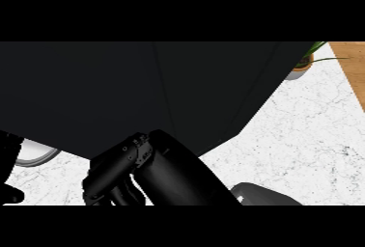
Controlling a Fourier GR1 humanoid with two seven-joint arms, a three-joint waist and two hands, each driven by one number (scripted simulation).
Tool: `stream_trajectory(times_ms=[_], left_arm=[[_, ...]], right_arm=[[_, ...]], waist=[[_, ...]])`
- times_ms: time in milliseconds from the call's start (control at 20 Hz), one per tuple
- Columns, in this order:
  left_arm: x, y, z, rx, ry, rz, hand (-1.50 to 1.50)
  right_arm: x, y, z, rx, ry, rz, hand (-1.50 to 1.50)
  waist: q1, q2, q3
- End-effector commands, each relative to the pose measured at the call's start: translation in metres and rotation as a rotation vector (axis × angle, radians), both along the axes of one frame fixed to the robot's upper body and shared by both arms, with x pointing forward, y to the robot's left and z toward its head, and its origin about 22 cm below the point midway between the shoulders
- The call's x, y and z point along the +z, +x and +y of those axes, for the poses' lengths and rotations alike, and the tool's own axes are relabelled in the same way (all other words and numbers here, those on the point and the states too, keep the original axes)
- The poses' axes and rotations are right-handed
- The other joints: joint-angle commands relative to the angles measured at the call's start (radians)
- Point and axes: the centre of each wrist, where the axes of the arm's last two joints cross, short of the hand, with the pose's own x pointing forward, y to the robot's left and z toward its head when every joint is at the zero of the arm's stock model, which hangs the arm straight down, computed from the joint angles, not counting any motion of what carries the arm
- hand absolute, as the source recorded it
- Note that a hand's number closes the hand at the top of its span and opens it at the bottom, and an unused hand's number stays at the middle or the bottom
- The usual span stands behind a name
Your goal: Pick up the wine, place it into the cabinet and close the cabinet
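R hand [118, 171] hung over the counter's [299, 144] front edge, fingers curled with no bottle seen in them, tilted just under the dark cabinet [143, 91] that hid most of the counter. L hand [7, 164] showed only as a black sliver at the left edge by a white dish [35, 153]; its grip couldn't be told. A potted plant [301, 65] stood far right.

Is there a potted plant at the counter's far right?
Yes, a potted plant stands on the white counter at upper right, beside a wooden surface.
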Motion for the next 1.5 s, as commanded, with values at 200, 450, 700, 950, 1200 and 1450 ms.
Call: stream_trajectory(times_ms=[200,450,700,950,1200,1450], left_arm=[[-0.004,0.001,0.008,0.029,0.044,0.007,-1.5],[0.001,-0.007,0.006,0.047,0.002,0.0,-1.5],[0.003,0.0,0.017,0.05,0.018,0.009,-1.5],[0.004,-0.006,0.022,0.062,0.008,0.002,-1.5],[-0.007,-0.013,0.02,0.047,0.007,-0.006,-1.5],[0.001,0.006,0.011,0.034,0.015,-0.018,-1.5]], right_arm=[[0.026,0.061,0.042,-0.056,0.053,0.071,1.5],[-0.014,0.094,0.02,-0.069,0.077,0.165,1.5],[-0.013,0.111,0.014,-0.107,0.068,0.175,1.5],[-0.027,0.137,0.004,-0.157,0.03,0.149,1.5],[-0.032,0.172,-0.034,-0.189,0.018,0.157,1.5],[-0.038,0.176,-0.03,-0.209,0.002,0.115,1.5]], waist=[[-0.02,0.002,0.002],[-0.03,0.001,0.003],[-0.04,-0.001,0.003],[-0.038,0.0,0.003],[-0.027,0.004,0.003],[-0.032,0.006,0.003]])
